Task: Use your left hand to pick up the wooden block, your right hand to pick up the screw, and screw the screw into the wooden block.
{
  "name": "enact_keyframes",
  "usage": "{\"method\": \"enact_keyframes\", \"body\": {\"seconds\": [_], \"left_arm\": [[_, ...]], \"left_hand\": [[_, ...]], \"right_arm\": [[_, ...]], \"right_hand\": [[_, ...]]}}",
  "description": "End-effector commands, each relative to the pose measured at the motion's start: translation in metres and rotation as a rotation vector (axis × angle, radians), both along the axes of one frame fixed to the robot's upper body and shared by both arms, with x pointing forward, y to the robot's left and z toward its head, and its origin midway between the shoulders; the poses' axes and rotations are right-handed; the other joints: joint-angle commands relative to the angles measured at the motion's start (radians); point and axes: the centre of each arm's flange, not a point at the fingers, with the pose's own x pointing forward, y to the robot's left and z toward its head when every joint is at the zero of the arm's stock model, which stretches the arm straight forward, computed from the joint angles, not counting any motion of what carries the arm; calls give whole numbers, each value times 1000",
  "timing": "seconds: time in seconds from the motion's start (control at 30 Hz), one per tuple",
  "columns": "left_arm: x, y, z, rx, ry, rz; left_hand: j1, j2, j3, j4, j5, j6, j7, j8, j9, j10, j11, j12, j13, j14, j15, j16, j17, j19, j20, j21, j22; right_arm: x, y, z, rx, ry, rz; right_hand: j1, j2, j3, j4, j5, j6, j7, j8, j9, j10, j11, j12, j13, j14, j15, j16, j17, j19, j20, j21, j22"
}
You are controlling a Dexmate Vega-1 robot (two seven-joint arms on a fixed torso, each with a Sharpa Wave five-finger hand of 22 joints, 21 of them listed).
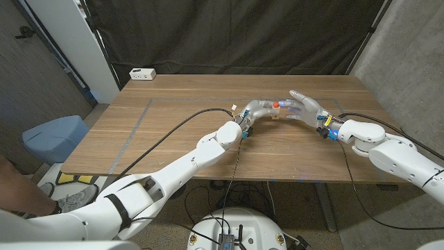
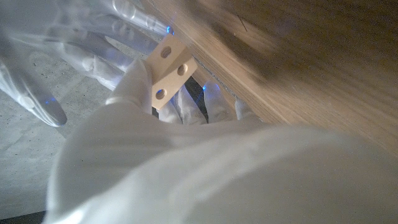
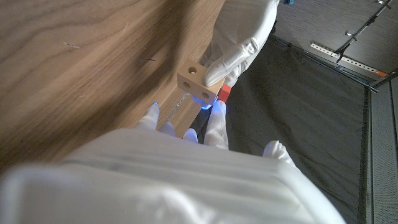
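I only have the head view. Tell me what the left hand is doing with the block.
Observer: In the left wrist view, the left hand grips the wooden block. Three holes show on the face toward that camera.
Operator: Now report the screw.
Observer: In the right wrist view, the red head of the screw sits right beside the block, at the fingertips of the right hand. They do not pinch it.
Operator: Check the block's other faces.
Observer: The right wrist view shows three holes, on the side turned to that camera.
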Motion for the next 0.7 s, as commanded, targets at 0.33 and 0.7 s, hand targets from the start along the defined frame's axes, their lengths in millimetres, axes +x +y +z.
{"method": "enact_keyframes", "body": {"seconds": [0.33, 0.7], "left_arm": [[5, 2, 1, -3, 5, -3], [8, 3, 3, -1, 6, -8]], "left_hand": [[-36, 69, 43, 38, 6, 69, 58, 6, 2, 12, -2, 73, 174, 8, -63, 3, 2, 3, 4, 7, 5], [-36, 70, 44, 38, 6, 69, 60, 6, 2, 10, -1, 72, 174, 8, -62, 3, 2, 3, 4, 7, 5]], "right_arm": [[1, 5, 2, -14, 3, 19], [1, 8, 5, -21, 6, 44]], "right_hand": [[6, 15, -3, 3, 13, 76, 21, 21, 4, 44, -12, 11, 1, -30, -16, 12, 0, 5, -1, 7, 3], [9, 17, -3, 2, 15, 111, 25, 25, 4, 67, -16, 11, 1, -23, -20, 13, -1, 9, -1, 8, 3]]}}
